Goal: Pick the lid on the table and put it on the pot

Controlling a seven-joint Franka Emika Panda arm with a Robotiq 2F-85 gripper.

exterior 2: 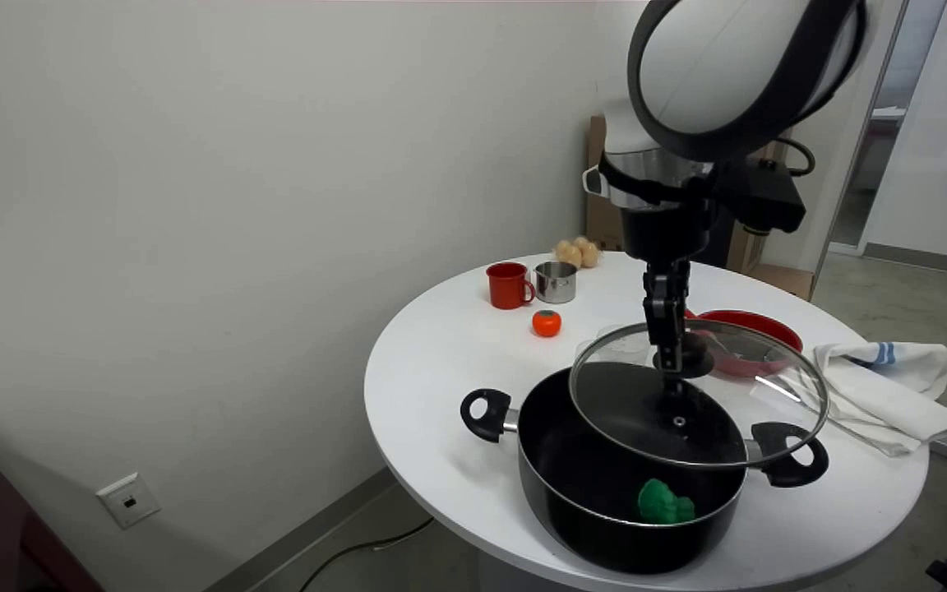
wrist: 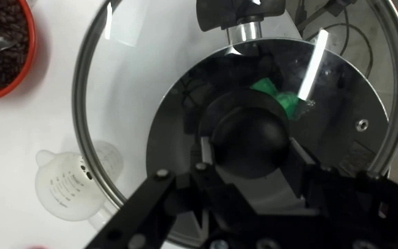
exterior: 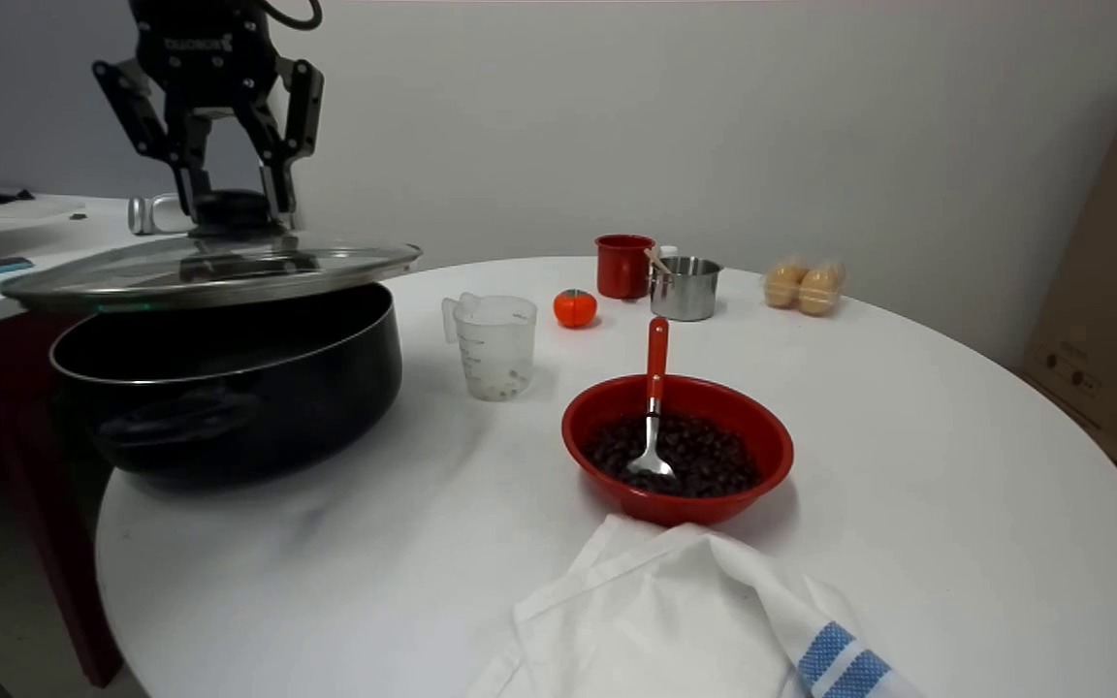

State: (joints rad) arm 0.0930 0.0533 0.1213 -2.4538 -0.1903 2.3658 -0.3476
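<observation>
The glass lid (exterior: 355,260) has a metal rim and a black knob (exterior: 232,211). My gripper (exterior: 237,206) is shut on the knob, with a finger on either side, also in the wrist view (wrist: 254,152). The lid hangs tilted above the black pot (exterior: 326,397), apart from most of its rim; any contact cannot be told. In an exterior view the lid (exterior 2: 778,386) is offset to the right over the pot (exterior 2: 568,518), covering part of the opening and one handle. A green object (exterior 2: 664,503) lies inside the pot. The pot stands on the white table (exterior: 956,436) near its edge.
A clear measuring cup (exterior: 498,349) stands close beside the pot. A red bowl (exterior: 680,504) with dark beans and a spoon, and a white cloth (exterior: 655,620), lie farther off. An orange fruit (exterior: 575,308), red mug (exterior: 622,267), metal cup (exterior: 686,291) and bagged round items (exterior: 804,287) stand behind.
</observation>
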